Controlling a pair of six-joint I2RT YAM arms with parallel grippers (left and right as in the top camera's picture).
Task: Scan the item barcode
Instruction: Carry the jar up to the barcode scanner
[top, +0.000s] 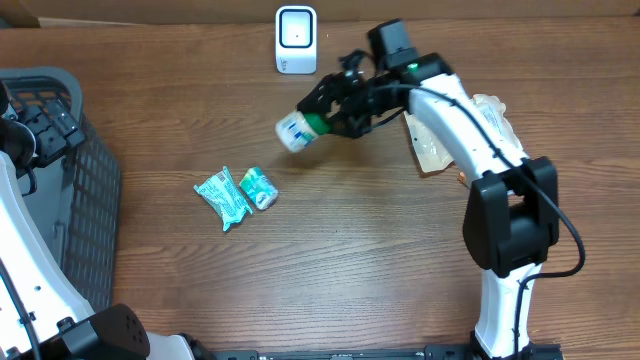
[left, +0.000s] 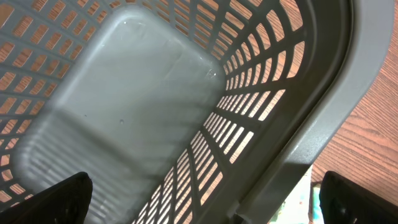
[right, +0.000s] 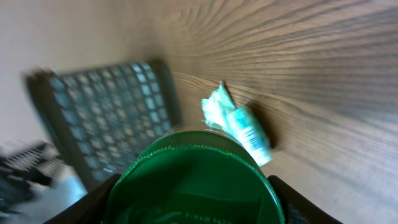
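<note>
Holding the green-capped bottle (top: 292, 131) clamped in my right gripper (top: 322, 120), near the white scanner (top: 296, 40); my left gripper (left: 205, 202) hangs with jaws wide apart over the grey basket (left: 124, 93).

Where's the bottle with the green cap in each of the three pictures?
Overhead: the green-capped bottle is near the top middle, just below the white scanner.
Left wrist: not in it.
Right wrist: it fills the bottom middle, green cap first.
Shared landmark: the grey basket, left edge overhead, filling the left wrist view, upper left in the right wrist view.
</note>
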